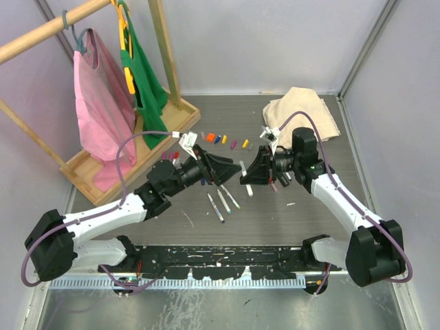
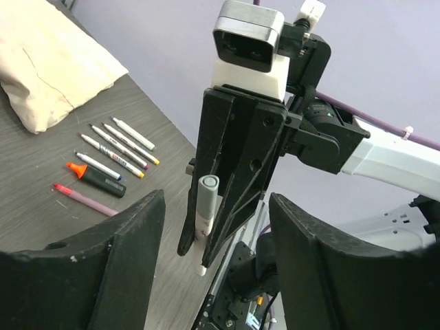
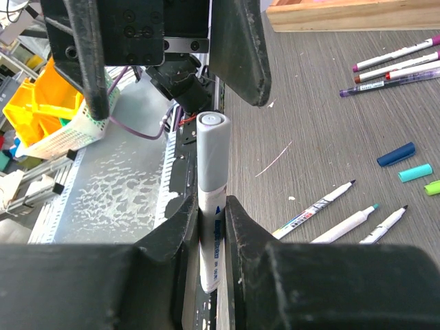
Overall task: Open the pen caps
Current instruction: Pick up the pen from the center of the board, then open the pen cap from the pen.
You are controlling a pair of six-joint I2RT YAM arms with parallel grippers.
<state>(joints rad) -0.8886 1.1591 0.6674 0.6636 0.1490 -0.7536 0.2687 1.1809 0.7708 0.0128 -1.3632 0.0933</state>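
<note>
grey wood-grain table (image 1: 275, 223), centre of the top view: right gripper (image 3: 212, 206) pinches a white-barrelled marker (image 3: 210, 240), long axis aimed at left gripper (image 2: 214, 199). grey plastic cap (image 3: 212, 148) sits just ahead of its spread jaws; i'd close left.

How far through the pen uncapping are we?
Done: ten uncapped pens lie beside loose caps.
In hand: the right gripper is shut on a grey-capped pen, held up toward the open left gripper, which isn't on that cap yet.
Left: that cap, plus several capped pens by the wooden base.
</note>
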